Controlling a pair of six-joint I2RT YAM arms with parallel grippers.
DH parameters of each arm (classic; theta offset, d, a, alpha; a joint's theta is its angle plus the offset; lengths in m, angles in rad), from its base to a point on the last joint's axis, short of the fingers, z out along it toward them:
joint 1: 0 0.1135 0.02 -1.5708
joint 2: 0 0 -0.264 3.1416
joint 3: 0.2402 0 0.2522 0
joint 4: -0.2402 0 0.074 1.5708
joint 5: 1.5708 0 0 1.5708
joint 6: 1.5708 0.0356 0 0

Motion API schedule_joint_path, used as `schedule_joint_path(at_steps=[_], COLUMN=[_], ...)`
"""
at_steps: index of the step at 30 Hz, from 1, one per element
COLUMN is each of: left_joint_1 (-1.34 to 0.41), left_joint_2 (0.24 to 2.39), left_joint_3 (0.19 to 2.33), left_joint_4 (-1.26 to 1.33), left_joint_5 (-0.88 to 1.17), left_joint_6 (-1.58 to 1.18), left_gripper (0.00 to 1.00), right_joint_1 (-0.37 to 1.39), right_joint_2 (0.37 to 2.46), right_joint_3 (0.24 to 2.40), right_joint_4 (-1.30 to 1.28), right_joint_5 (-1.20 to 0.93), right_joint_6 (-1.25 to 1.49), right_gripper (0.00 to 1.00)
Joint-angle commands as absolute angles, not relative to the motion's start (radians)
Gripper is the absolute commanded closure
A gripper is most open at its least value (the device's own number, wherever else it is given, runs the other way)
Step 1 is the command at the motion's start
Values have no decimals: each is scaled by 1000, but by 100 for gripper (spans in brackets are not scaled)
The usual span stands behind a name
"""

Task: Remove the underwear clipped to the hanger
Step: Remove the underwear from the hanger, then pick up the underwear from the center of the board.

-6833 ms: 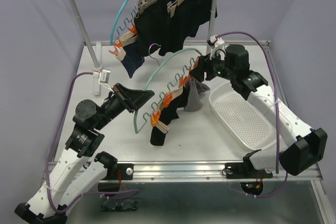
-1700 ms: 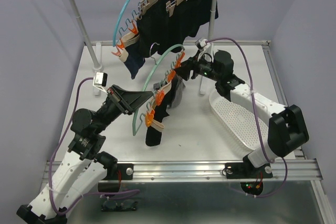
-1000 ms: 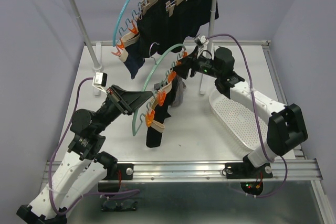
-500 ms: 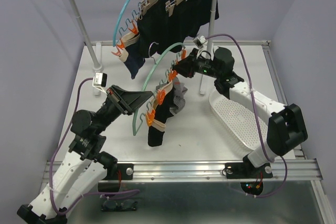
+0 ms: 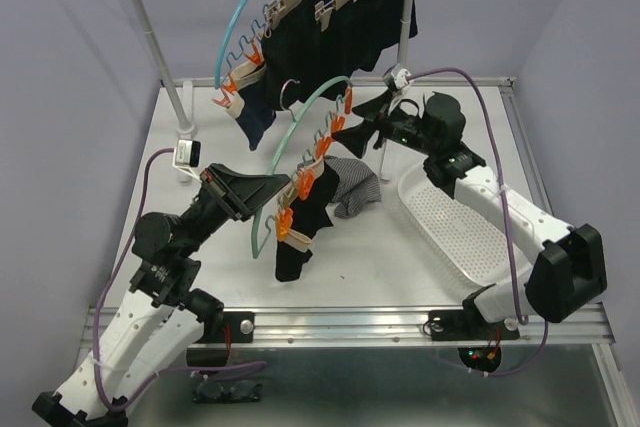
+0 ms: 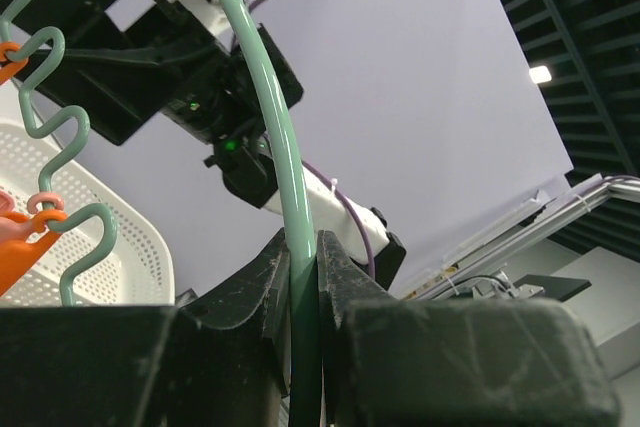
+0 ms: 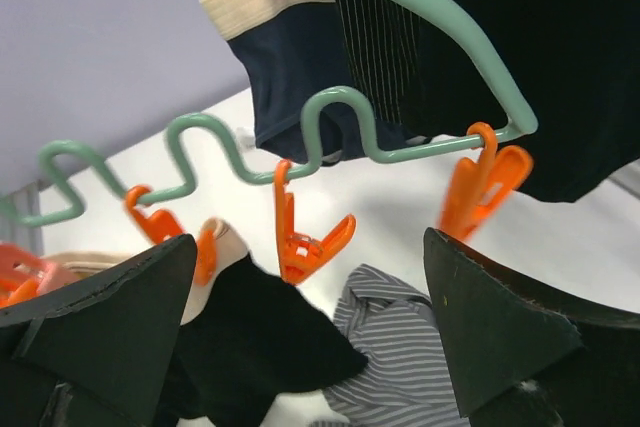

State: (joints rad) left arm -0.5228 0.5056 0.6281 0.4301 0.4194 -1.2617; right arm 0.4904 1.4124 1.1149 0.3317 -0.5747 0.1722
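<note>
White counter [image 5: 200,127], lilac walls behind. The left end effector [image 6: 300,277] is clamped on the arc of the green hanger [image 6: 270,97], holding it tilted above the counter. The right end effector [image 5: 358,119] has its jaws wide apart beside the hanger's upper orange clips [image 7: 305,242], gripping nothing. Striped grey underwear [image 5: 352,187] lies loose on the counter near the white basket [image 5: 460,232]. Black underwear [image 5: 300,232] hangs clipped lower on the hanger.

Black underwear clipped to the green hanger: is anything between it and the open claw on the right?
Yes, the hanger's wavy bar and empty orange clips. The right gripper is open and faces the empty clips, with the black underwear off to the lower left. Two empty orange clips dangle from the green hanger in between, and a striped garment lies on the table below.
</note>
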Motion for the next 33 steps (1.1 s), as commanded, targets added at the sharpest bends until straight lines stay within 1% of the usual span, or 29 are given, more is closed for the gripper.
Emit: schedule_joint_path(at_steps=[1,2,3,8,10,13,14,15,17,18,20,23,24,26,30,33], left_joint_1=[-528,-528,-528,-528,-528,-528,-528,-528,-528,-528,-528,-528,-528,-528,-528,-528], left_joint_2=[500,503,508,506,508,508,508,508,508,502,497,479,465,451,408,365], left_joint_3=[640,643,650,649,644,652,663,693,722,747,765,788,795,792,770,735], left_joint_4=[551,546,532,520,520,508,491,432,373,323,281,212,180,154,88,66], left_joint_5=[433,436,434,445,449,453,449,446,446,446,446,446,446,446,446,446], left_joint_6=[-1192,-1183,-1164,-1137,-1132,-1102,-1082,-1081,-1081,-1081,-1081,-1081,-1081,-1081,-1081,-1081], left_gripper=[100,100,100,100,100,100,100,100,100,100,100,100,100,100,100,100], right_joint_1=[486,485,483,483,482,482,482,482,482,483,483,495,500,509,518,529], right_joint_2=[1319,1309,1298,1226,1204,1183,1181,1184,1184,1193,1212,1287,1308,1385,1466,1508], right_joint_3=[1098,1095,1092,1081,1077,1075,1074,1068,1016,994,939,917,923,957,994,1005], right_joint_4=[212,186,132,-61,-100,-190,-252,-283,-314,-330,-339,-341,-338,-325,-249,-215], right_joint_5=[-545,-546,-551,-583,-594,-665,-708,-722,-732,-717,-692,-589,-525,-433,-336,-311], right_joint_6=[14,11,-58,-204,-228,-313,-348,-439,-533,-636,-721,-842,-880,-893,-851,-861], right_gripper=[0,0,0,0,0,0,0,0,0,0,0,0,0,0,0,0])
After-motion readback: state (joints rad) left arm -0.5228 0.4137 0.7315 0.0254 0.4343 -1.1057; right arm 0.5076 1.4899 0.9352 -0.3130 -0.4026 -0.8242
